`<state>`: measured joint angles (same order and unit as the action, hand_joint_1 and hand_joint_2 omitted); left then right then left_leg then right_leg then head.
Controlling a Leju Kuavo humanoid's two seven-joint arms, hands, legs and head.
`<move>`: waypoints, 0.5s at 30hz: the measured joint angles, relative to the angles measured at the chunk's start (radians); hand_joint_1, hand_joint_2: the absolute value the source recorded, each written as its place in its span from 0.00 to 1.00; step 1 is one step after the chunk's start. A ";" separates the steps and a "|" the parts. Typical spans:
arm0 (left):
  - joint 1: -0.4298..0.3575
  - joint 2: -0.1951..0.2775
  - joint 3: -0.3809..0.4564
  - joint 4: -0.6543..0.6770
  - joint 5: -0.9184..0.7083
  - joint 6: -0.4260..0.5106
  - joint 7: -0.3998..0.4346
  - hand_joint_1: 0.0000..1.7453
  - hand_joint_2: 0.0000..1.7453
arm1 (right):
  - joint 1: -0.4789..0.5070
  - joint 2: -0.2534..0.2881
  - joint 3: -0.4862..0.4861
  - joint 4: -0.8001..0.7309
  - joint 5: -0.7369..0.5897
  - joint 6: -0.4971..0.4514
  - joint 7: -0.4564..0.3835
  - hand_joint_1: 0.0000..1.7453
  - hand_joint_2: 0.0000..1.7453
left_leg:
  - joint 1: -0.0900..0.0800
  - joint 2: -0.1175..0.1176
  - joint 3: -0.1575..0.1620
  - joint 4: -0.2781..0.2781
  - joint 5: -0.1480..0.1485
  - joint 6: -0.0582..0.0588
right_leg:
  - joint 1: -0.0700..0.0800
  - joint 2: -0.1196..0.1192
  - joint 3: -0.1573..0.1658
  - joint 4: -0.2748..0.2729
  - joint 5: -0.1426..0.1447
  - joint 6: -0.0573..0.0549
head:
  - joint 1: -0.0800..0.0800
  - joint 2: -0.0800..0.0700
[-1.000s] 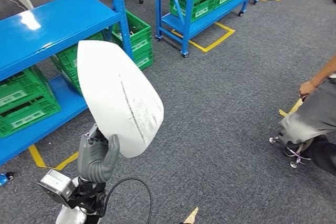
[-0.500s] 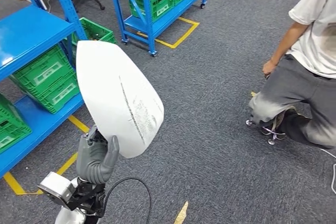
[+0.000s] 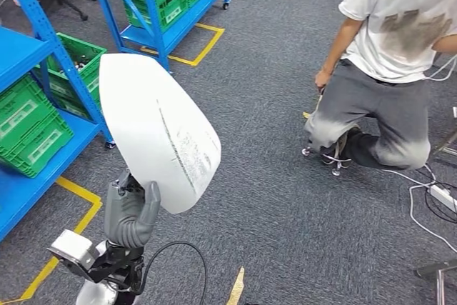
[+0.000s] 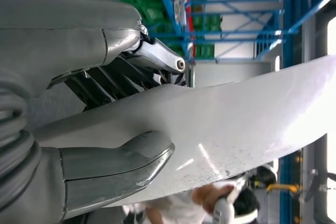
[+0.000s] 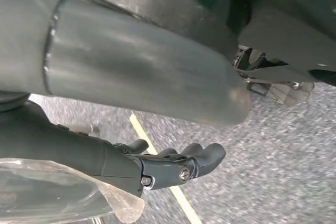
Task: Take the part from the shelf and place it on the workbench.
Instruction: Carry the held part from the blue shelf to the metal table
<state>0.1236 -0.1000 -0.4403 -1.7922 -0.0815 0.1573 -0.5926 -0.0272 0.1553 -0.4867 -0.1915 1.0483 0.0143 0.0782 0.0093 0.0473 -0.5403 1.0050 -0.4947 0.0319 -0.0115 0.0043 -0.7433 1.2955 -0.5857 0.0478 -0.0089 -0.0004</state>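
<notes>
Gleaming white curved part, scuffed

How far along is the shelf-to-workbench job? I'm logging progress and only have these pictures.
Done: the white part is off the blue shelf, which stands to the robot's left. In hand: the left hand grips the part's lower edge and holds it upright above the carpet. Left: placing it; no workbench is in sight. A person kneels ahead on the right.
</notes>
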 joint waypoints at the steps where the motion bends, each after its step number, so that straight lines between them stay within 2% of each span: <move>1: 0.000 0.000 0.001 0.000 0.001 0.000 0.000 1.00 1.00 | 0.001 0.000 0.000 0.000 0.000 0.000 -0.001 0.00 0.00 | 0.000 0.013 0.001 0.000 -0.001 -0.001 | 0.000 -0.005 0.022 -0.035 0.023 -0.001 | 0.000 0.000; 2: 0.000 0.000 0.001 0.000 0.001 0.000 0.000 1.00 1.00 | 0.002 0.000 -0.001 0.000 0.001 -0.001 -0.002 0.00 0.00 | 0.000 0.025 0.003 0.000 -0.003 -0.002 | 0.001 -0.019 0.062 -0.103 0.056 -0.003 | 0.000 0.000; 3: 0.000 -0.001 0.002 0.000 0.001 0.000 0.000 1.00 1.00 | 0.001 0.000 -0.001 0.000 0.001 -0.002 -0.003 0.00 0.00 | -0.001 0.036 0.005 0.000 -0.005 -0.005 | 0.004 -0.044 0.105 -0.179 0.080 -0.007 | 0.000 0.000; 4: 0.001 -0.001 0.003 -0.001 0.001 0.000 0.000 1.00 1.00 | -0.001 0.000 -0.001 0.000 0.001 -0.003 -0.004 0.00 0.00 | -0.004 0.046 0.007 0.001 -0.007 -0.010 | 0.009 -0.063 0.142 -0.241 0.098 -0.013 | 0.000 0.000; 5: 0.001 -0.002 0.004 -0.001 0.001 -0.001 -0.001 1.00 1.00 | -0.003 0.000 -0.001 0.000 0.001 -0.004 -0.005 0.00 0.00 | -0.006 0.056 0.008 0.002 -0.009 -0.014 | 0.013 -0.078 0.163 -0.278 0.104 -0.020 | 0.000 0.000; 6: 0.001 -0.002 0.005 -0.002 0.001 -0.001 -0.001 1.00 1.00 | -0.004 0.000 -0.001 0.000 0.001 -0.004 -0.005 0.00 0.00 | -0.008 0.065 0.009 0.003 -0.011 -0.019 | 0.018 -0.081 0.168 -0.290 0.102 -0.026 | 0.000 0.000; 8: 0.001 -0.002 0.005 -0.003 0.001 -0.003 -0.002 1.00 1.00 | -0.001 0.000 -0.002 0.000 0.001 -0.003 -0.006 0.00 0.00 | -0.008 0.080 0.012 0.004 -0.015 -0.028 | 0.017 -0.057 0.167 -0.293 0.107 -0.038 | 0.000 0.000; 9: 0.001 -0.002 0.006 -0.004 0.002 -0.004 -0.003 1.00 1.00 | 0.001 0.001 -0.003 0.000 0.001 -0.003 -0.006 0.00 0.00 | -0.006 0.071 0.012 0.012 -0.024 -0.034 | 0.015 -0.045 0.168 -0.296 0.109 -0.044 | -0.001 0.000; 10: 0.001 -0.002 0.006 -0.005 0.003 -0.006 -0.003 1.00 1.00 | 0.002 0.001 -0.003 0.000 0.000 -0.002 -0.007 0.00 0.00 | -0.004 0.048 0.004 0.036 -0.043 -0.038 | 0.012 -0.033 0.170 -0.300 0.112 -0.051 | -0.002 0.000; 12: 0.003 -0.001 0.007 -0.007 0.006 -0.010 -0.004 1.00 1.00 | -0.001 0.001 -0.004 0.000 -0.002 0.002 -0.009 0.00 0.00 | -0.001 -0.013 -0.042 0.147 -0.105 -0.043 | 0.010 -0.008 0.171 -0.303 0.115 -0.060 | -0.007 0.000; 13: 0.005 -0.001 0.008 -0.007 0.008 -0.012 -0.004 1.00 1.00 | -0.002 0.001 -0.005 0.000 -0.003 0.003 -0.010 0.00 0.00 | -0.001 -0.030 -0.075 0.218 -0.136 -0.044 | 0.010 0.006 0.170 -0.302 0.116 -0.062 | -0.009 0.000; 14: 0.006 0.000 0.009 -0.007 0.010 -0.013 -0.004 1.00 1.00 | -0.003 0.002 -0.005 0.000 -0.003 0.004 -0.010 0.00 0.00 | -0.001 -0.038 -0.101 0.273 -0.152 -0.044 | 0.011 0.022 0.170 -0.302 0.116 -0.063 | -0.010 0.000; 15: 0.008 0.000 0.009 -0.007 0.011 -0.014 -0.004 1.00 1.00 | -0.002 0.002 -0.006 0.000 -0.003 0.005 -0.011 0.00 0.00 | -0.001 -0.041 -0.114 0.295 -0.148 -0.043 | 0.011 0.038 0.170 -0.301 0.116 -0.063 | -0.009 0.000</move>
<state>0.1312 -0.0996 -0.4309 -1.7994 -0.0709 0.1432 -0.5967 -0.0296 0.1572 -0.4928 -0.1915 1.0449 0.0190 0.0673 0.0086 0.0060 -0.6541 1.2997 -0.6425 -0.0113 0.0000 0.0418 -0.5728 0.9948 -0.4698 -0.0153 -0.0182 -0.0004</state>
